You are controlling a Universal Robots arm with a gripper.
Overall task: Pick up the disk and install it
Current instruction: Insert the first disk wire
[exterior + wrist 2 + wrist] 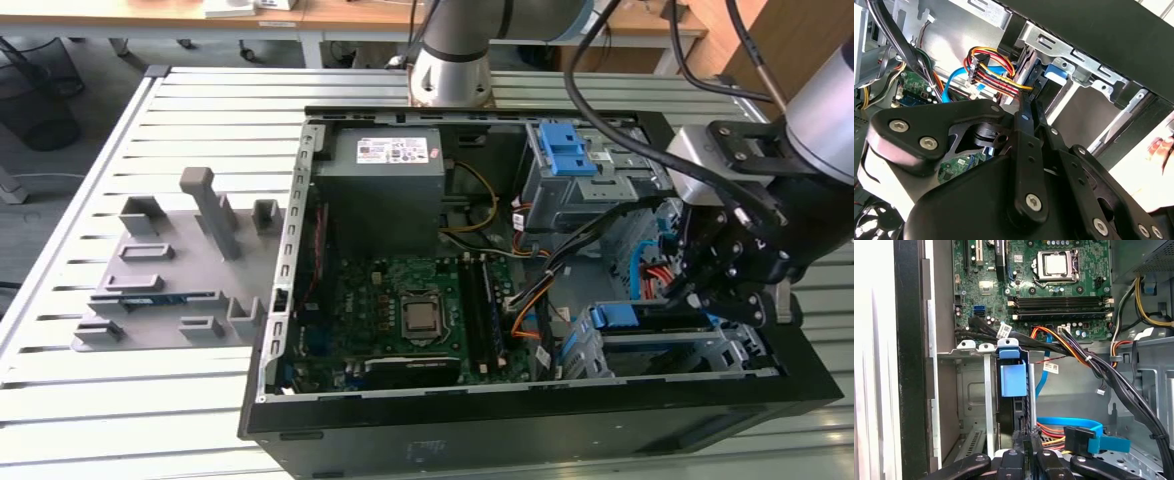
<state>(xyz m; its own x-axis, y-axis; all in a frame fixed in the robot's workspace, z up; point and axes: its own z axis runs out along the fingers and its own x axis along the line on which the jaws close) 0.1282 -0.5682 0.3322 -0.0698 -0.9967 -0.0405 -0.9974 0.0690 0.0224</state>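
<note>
Exterior view places our black gripper point(731, 262) inside the open black computer case point(534, 425), fingers closed together, pressing the blue-railed silver disk point(638, 320) into its corner bay; seating it demands straight pushing.

Silver-and-black arm point(461, 50) ending in a black linkage gripper point(727, 270).

Polished metal column joint with a grey band, seen at the table's far edge in the exterior view; thick black cables looping from it to the wrist. Matt black gripper body point(949, 150) with rounded housings, flat link bars pinned by silver hex-socket screws, and a pale grey-white collar at its base. Black fingers point(1024, 440) slim and ribbed.
</note>
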